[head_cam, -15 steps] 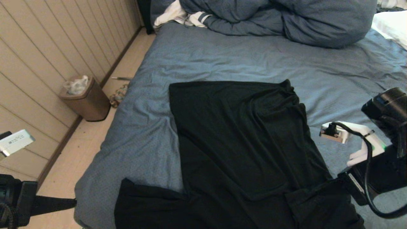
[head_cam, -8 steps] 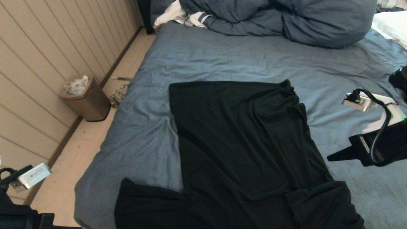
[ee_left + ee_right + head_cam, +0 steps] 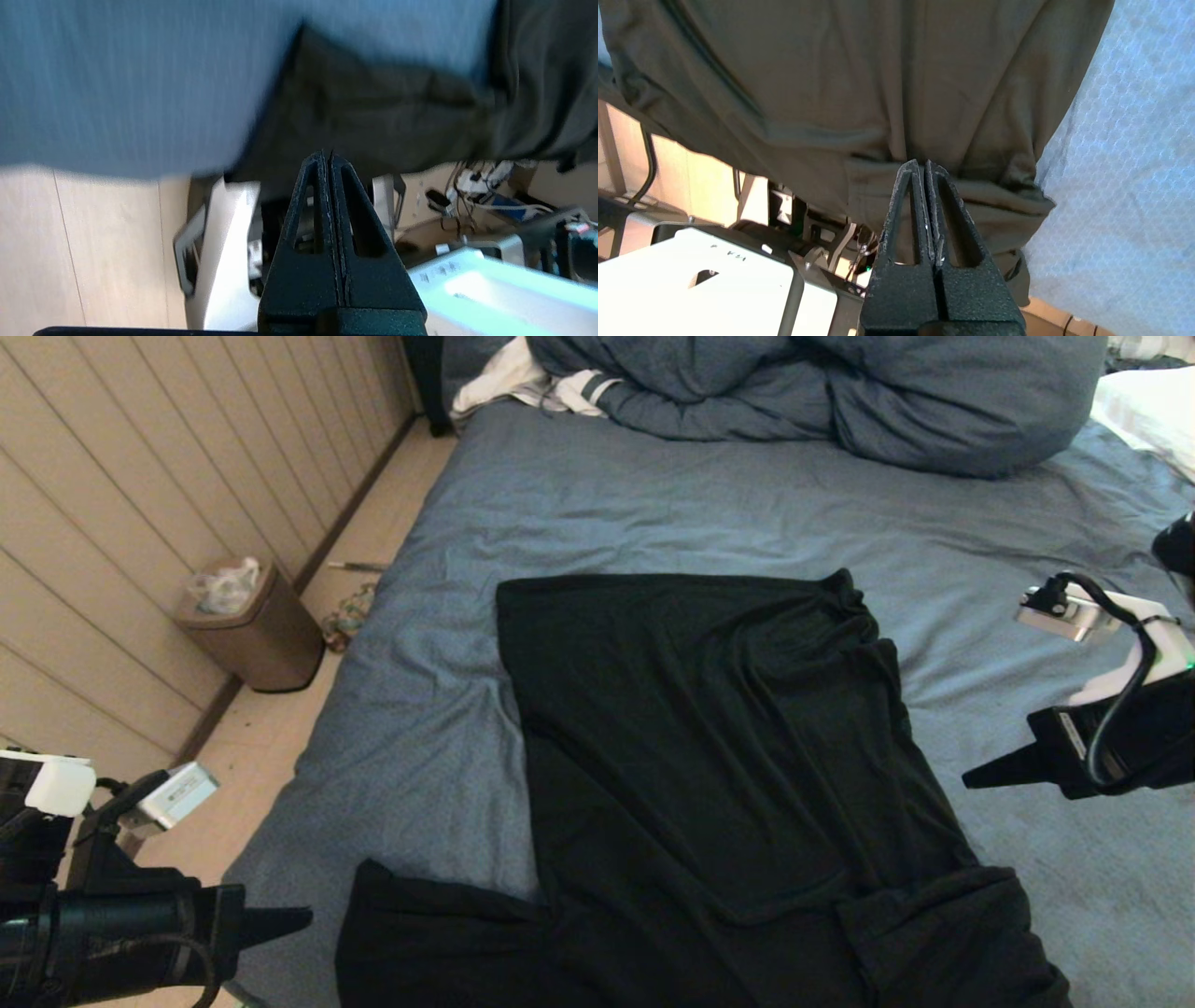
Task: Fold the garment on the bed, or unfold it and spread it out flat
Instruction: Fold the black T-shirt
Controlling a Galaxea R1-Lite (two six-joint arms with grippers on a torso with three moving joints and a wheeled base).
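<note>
Both grippers appear with their black fingers pressed together and nothing between them: we see the left gripper (image 3: 303, 919) at the near left corner of the bed (image 3: 653, 513), its tip pointing toward the garment (image 3: 728, 775) but apart from it, and the right gripper (image 3: 971, 777) above the blue-grey sheet just beside the garment's right edge, likewise clear of the cloth. We find the black garment spread over the near middle of the bed, plain side up, with one sleeve reaching toward the near left edge and a bunched fold at the near right corner. In the wrist views we note the closed left gripper (image 3: 331, 156) before a dark sleeve (image 3: 373, 121), and the closed right gripper (image 3: 920, 163) before the garment's right sleeve. We can read no print or lettering on the cloth; a small white label on the left wrist camera (image 3: 173, 795) is too small to read. At the bed's far end lie a bunched duvet (image 3: 840, 392) and a white striped cloth (image 3: 523, 378); a brown bin (image 3: 252, 625) stands by the panelled wall.
</note>
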